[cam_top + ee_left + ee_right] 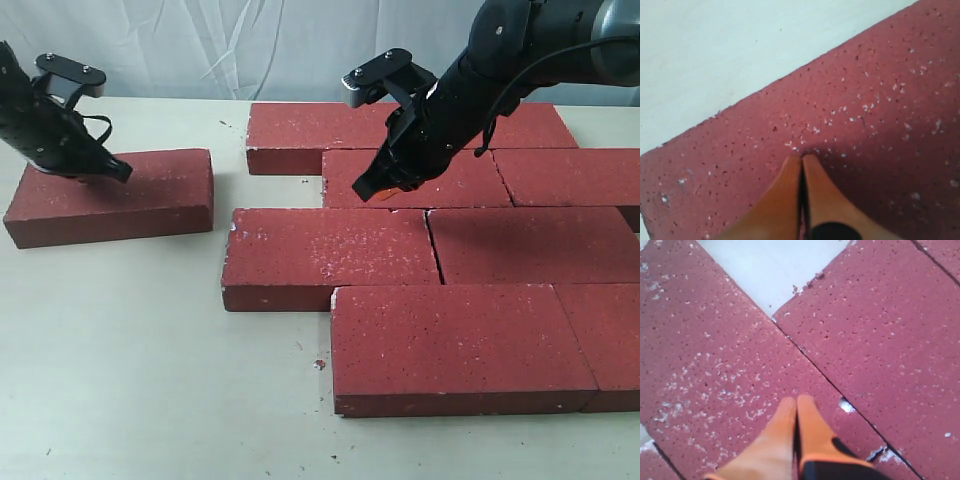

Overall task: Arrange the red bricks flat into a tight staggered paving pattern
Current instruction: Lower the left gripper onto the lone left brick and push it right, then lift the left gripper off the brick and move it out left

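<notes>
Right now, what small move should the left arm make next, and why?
Probably slide the lone brick right, toward the laid bricks. The left end effector is shut with its tip seemingly on that brick's top, and bare table separates the brick from the pattern.

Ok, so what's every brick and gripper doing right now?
lone brick: lying flat, off on the left, apart from the others.
paved bricks: lying flat in staggered rows, packed tight with thin seams.
left gripper: shut, holding nothing, tips at the top of the lone brick.
right gripper: shut, holding nothing, tips beside a seam in the paved bricks.
</notes>
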You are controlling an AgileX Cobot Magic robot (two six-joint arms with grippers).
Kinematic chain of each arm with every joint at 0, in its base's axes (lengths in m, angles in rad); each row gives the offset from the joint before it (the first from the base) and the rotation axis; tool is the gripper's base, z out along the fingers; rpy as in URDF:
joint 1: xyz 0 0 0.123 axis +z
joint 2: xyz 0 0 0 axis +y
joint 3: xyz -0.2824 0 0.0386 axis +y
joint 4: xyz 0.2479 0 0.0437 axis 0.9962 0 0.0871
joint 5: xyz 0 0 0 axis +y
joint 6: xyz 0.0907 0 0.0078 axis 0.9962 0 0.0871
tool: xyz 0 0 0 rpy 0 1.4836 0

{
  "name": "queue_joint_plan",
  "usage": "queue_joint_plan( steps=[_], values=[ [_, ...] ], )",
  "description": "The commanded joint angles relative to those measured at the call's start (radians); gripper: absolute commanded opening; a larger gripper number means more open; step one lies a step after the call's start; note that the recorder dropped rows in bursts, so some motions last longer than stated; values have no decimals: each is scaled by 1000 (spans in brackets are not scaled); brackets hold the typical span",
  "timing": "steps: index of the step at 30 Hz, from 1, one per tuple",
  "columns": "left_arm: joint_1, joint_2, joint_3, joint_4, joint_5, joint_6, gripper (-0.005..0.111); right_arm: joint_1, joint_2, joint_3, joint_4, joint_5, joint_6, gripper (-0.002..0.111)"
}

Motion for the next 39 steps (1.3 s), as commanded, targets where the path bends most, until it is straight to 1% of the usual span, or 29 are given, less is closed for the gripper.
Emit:
queue_joint_plan(
  steps=[1, 9, 14, 19, 23, 25, 26, 28, 31, 33, 35, 39],
  values=[
    [-35, 5, -5, -11, -27, -4, 0, -5, -11, 2, 0, -13, -2, -1],
    [-62, 5, -5, -6, -28, 68, 0, -5, -11, 2, 0, -15, -2, -1],
    [-92, 5, -5, -10, -27, 186, 0, -5, -11, 2, 0, -21, -2, -1],
    [-103, -18, -5, -7, -30, 235, 0, -5, -11, 2, 0, -21, -2, -1],
    [-92, -91, -47, -14, -101, 229, 0, -5, -11, 2, 0, -30, -2, -1],
    [-92, -57, -81, -116, -216, 203, 0, -5, -11, 2, 0, -31, -2, -1],
    [-92, -25, -110, -157, -221, 203, 0, -5, -11, 2, 0, -31, -2, -1],
    [-92, 81, -207, -162, -150, 203, 0, -5, -11, 2, 0, -31, -2, -1],
    [-92, 222, -389, -177, 13, 194, 0, -5, -11, 2, 0, -31, -2, -1],
    [-92, 283, -488, -168, 92, 153, 0, -5, -11, 2, 2, -34, -2, -1],
    [-92, 311, -531, -168, 132, 153, 0, -5, -11, 2, 2, -38, -2, -1],
    [-92, 341, -560, -170, 161, 153, 0, -5, -11, 2, 2, -38, -2, -1]
  ],
)
